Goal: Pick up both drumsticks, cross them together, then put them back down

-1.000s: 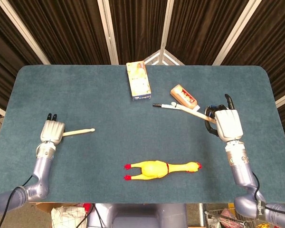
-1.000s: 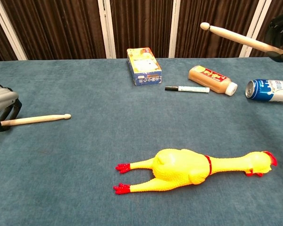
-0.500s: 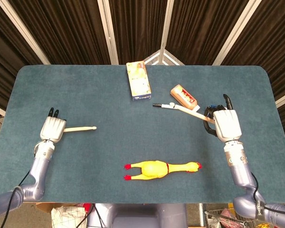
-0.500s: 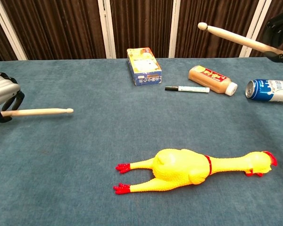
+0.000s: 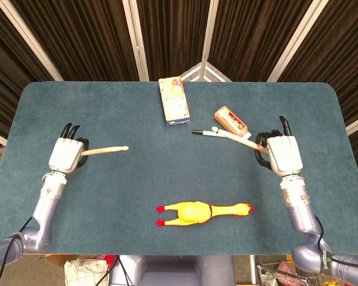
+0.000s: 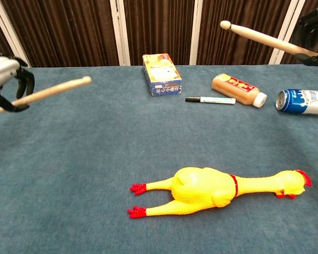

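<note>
Mostly clear: L hand clutching drumstick, R hand (cropped in chest view) clutching another stick.

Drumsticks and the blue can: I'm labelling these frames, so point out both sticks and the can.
left drumstick (image 6: 55, 90), chest view, mid-shaft, clear of the hand.
right drumstick (image 6: 257, 37), chest view, mid-shaft, against the curtain.
blue can (image 6: 303, 101), chest view, side of the can lying on the table.

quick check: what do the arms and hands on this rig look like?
Both arms are glossy silver-grey with rounded joint segments. The left hand and right hand have boxy pale grey backs and black fingers. A thin black cable runs beside each lower arm near the frame's bottom corners. White lettering marks the lower right arm.
</note>
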